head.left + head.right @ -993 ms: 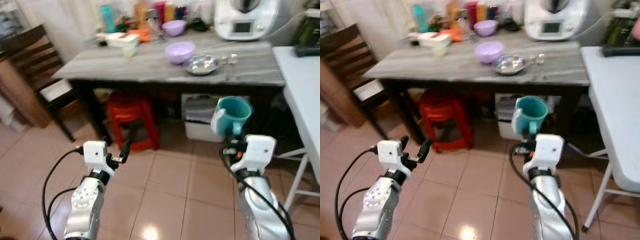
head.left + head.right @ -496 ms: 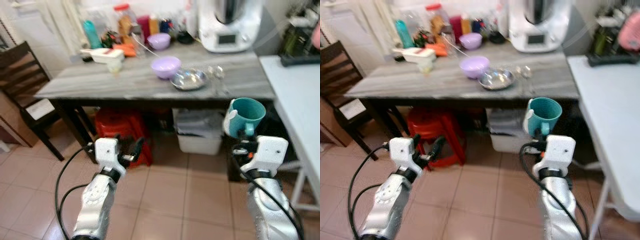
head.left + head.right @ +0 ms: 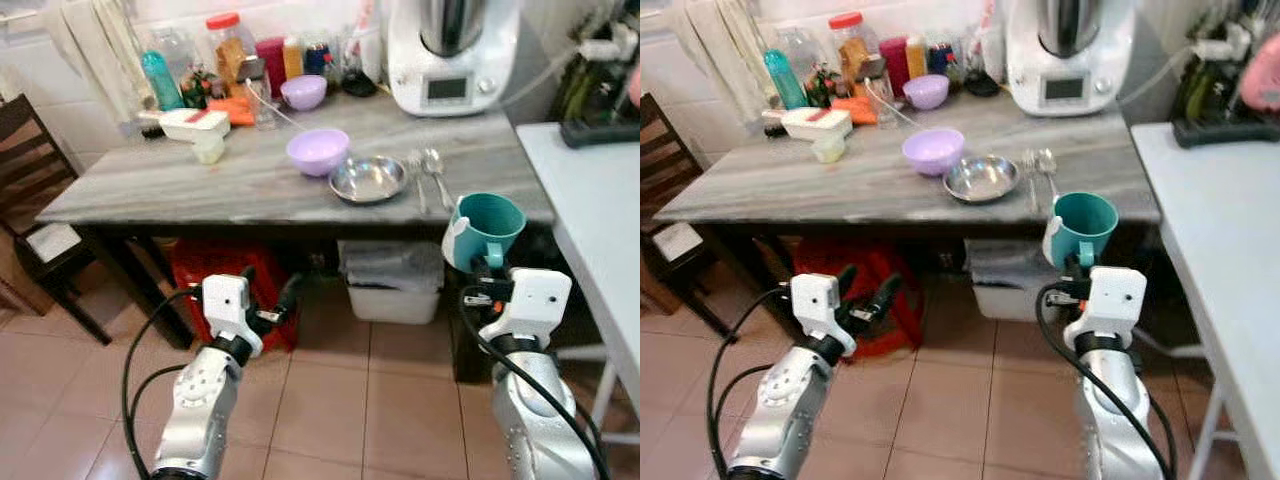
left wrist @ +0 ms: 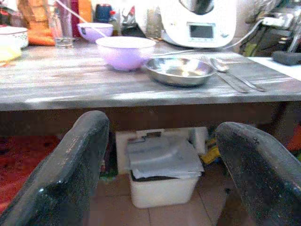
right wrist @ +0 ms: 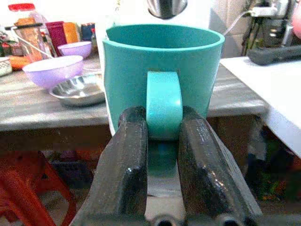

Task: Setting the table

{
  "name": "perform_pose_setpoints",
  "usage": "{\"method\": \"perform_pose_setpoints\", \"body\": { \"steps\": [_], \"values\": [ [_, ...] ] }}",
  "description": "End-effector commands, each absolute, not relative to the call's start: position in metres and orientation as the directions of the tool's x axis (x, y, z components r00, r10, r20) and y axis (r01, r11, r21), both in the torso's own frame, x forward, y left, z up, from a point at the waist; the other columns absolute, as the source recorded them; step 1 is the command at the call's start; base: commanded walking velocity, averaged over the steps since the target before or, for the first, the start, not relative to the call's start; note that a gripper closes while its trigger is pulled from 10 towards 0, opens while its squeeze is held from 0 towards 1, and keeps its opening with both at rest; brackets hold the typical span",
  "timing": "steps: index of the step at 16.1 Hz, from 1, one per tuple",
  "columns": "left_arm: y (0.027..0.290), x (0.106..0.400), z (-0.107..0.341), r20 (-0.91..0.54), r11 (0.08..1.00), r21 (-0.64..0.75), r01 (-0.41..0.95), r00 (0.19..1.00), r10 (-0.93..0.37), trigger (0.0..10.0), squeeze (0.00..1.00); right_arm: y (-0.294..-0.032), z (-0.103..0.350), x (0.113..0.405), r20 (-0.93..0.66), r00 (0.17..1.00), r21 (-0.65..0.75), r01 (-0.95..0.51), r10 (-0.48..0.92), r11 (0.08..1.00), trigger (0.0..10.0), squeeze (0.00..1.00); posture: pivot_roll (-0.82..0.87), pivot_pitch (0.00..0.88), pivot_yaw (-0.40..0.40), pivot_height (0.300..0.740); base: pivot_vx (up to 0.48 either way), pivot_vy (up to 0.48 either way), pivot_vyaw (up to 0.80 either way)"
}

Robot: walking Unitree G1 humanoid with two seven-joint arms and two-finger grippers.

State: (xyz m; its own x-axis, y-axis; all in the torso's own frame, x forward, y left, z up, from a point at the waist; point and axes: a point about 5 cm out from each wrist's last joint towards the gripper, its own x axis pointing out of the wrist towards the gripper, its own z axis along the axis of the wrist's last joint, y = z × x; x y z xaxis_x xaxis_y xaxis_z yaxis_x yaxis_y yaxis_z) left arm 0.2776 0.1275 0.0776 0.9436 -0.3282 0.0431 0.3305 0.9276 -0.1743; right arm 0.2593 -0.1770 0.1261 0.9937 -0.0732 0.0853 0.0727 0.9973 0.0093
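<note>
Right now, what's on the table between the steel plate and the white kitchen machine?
In the left eye view, a fork and spoon lie beside the steel plate; past them, bare grey tabletop runs to the white kitchen machine.

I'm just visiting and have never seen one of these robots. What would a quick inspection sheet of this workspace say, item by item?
Surface: grey wooden table, front part bare.
Job's things: teal mug held upright by its handle, in front of the table edge; steel plate beside lilac bowl; fork and spoon right of the plate.
Clutter: bottles and jars, white kitchen machine at the back.
Grippers: right gripper shut on the mug handle; left gripper open, holding nothing, above table height.
Cables: black cables along both arms.
Surroundings: red stool and white bin under the table; white table to the right; dark chair to the left.
</note>
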Motion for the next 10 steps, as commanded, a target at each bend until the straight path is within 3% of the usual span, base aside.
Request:
{"method": "perform_pose_setpoints", "body": {
  "steps": [1, 10],
  "values": [
    [0.1342, 0.2786, 0.0799, 0.045, 0.932, -0.166, 0.323, 0.946, -0.320, 10.0, 0.00, -0.1692, 0.1306, 0.2618, 0.103, 0.993, 0.021, 0.050, -0.052, 0.999, 10.0, 0.00, -0.16, 0.000, 0.122, 0.740, 0.371, 0.000, 0.00],
    [0.1265, 0.2828, 0.0848, 0.058, 0.921, -0.172, 0.350, 0.937, -0.346, 10.0, 0.00, -0.1717, 0.1327, 0.2645, 0.113, 0.992, 0.004, 0.052, -0.052, 0.999, 10.0, 0.00, -0.17, 0.000, 0.122, 0.740, 0.368, 0.000, 0.00]
  ]
}}
